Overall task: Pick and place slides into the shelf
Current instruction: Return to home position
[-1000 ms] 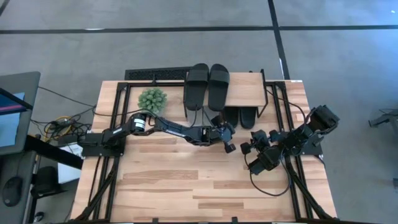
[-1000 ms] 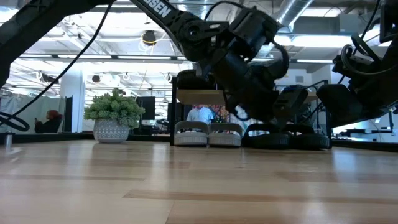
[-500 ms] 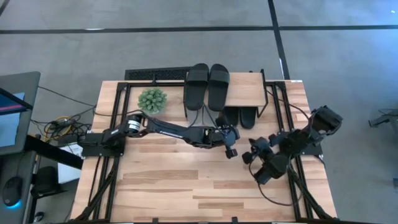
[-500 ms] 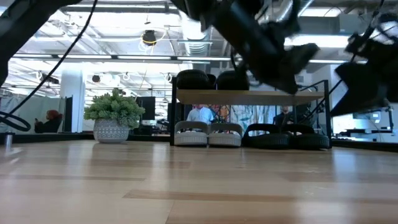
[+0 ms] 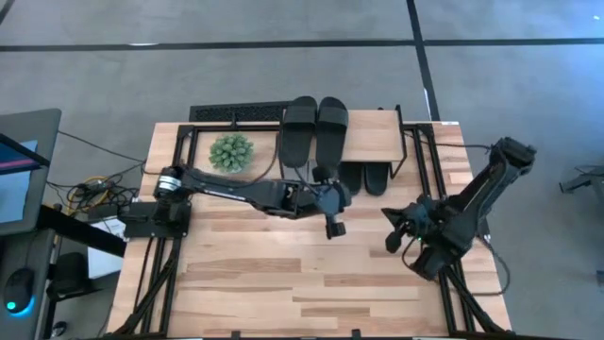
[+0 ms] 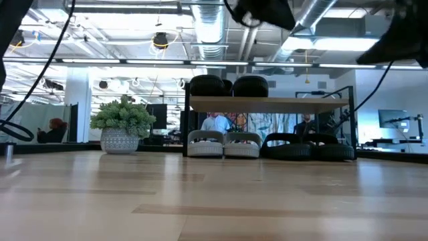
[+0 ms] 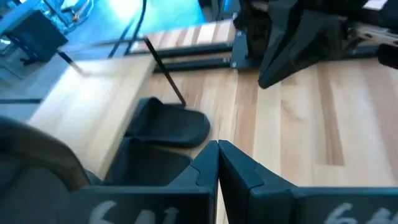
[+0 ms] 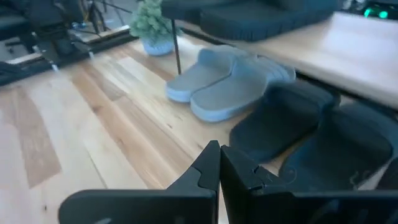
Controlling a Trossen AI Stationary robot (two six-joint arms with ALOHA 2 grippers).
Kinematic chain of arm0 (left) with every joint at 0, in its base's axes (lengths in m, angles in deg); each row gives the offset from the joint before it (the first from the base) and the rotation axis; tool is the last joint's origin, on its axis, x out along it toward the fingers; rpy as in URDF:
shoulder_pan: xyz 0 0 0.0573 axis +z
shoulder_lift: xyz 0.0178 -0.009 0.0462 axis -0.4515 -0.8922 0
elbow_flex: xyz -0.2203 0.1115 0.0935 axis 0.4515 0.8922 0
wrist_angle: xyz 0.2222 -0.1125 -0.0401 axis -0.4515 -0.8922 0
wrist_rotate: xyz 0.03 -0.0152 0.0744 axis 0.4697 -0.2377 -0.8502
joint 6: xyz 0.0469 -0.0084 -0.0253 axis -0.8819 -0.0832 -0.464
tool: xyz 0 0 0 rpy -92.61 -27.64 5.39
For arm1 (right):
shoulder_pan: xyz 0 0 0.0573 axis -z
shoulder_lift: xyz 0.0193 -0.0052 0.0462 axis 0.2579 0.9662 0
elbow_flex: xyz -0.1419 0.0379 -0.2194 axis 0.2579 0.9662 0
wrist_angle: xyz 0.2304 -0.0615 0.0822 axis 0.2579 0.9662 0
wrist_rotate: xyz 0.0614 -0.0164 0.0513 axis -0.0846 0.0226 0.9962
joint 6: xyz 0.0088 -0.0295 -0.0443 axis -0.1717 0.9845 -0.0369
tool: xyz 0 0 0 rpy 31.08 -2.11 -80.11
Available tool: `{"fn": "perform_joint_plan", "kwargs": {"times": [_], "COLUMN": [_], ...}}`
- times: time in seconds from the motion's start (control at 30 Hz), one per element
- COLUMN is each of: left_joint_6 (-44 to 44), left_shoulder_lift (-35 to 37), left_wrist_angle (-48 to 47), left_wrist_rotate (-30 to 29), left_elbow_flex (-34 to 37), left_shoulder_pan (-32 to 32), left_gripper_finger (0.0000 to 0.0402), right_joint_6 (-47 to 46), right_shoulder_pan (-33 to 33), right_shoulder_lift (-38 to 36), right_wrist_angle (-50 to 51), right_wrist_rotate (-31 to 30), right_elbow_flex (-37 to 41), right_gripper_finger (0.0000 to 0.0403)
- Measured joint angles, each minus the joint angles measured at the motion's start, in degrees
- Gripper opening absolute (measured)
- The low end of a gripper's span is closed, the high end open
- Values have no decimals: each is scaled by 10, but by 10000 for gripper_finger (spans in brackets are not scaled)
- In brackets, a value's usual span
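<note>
The shelf (image 5: 375,137) stands at the table's far side. One black pair of slides (image 5: 316,130) lies sole-down on its top board (image 6: 267,104). Beneath it, the grey pair (image 6: 223,144) and the other black pair (image 6: 309,148) rest on the tabletop; the right wrist view shows the grey pair (image 8: 227,84) and that black pair (image 8: 311,140) side by side. My left gripper (image 5: 331,227) hovers shut in front of the shelf, above the table; its wrist view (image 7: 217,148) shows a black slide (image 7: 168,123) under the board. My right gripper (image 5: 393,239), shut (image 8: 219,150), hangs to the right of it.
A small potted plant (image 5: 231,151) stands left of the shelf, and a dark strip (image 5: 236,113) lies along the far edge. Bare tabletop (image 5: 283,274) stretches across the near half. Metal frame rails run down both table sides. A person (image 6: 215,122) shows far behind the shelf.
Both arms have risen, leaving the low view almost entirely. My left gripper has moved mainly upward. My right gripper has risen less far. The slides have stayed put.
</note>
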Motion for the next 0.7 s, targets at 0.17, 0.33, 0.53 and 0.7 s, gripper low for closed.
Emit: {"fn": "perform_joint_plan", "kwargs": {"times": [0.17, 0.33, 0.53, 0.7], "left_joint_6": [19, 33, 20, 19], "left_shoulder_lift": [42, 81, 126, 162], "left_wrist_angle": [-52, -80, -88, -109], "left_wrist_rotate": [-1, -22, -79, -132], "left_elbow_flex": [0, 0, 0, 0], "left_shoulder_pan": [-12, -36, -74, -96], "left_gripper_finger": [0, 0, 0, 0], "right_joint_6": [117, 233, 418, 543], "right_shoulder_pan": [1, 1, 1, 1], "right_shoulder_lift": [-83, -155, -227, -275], "right_wrist_angle": [-6, -28, -106, -158], "right_wrist_rotate": [-5, -7, -9, -8], "right_elbow_flex": [-18, -41, -67, -87], "right_gripper_finger": [0, 0, 0, 0]}}
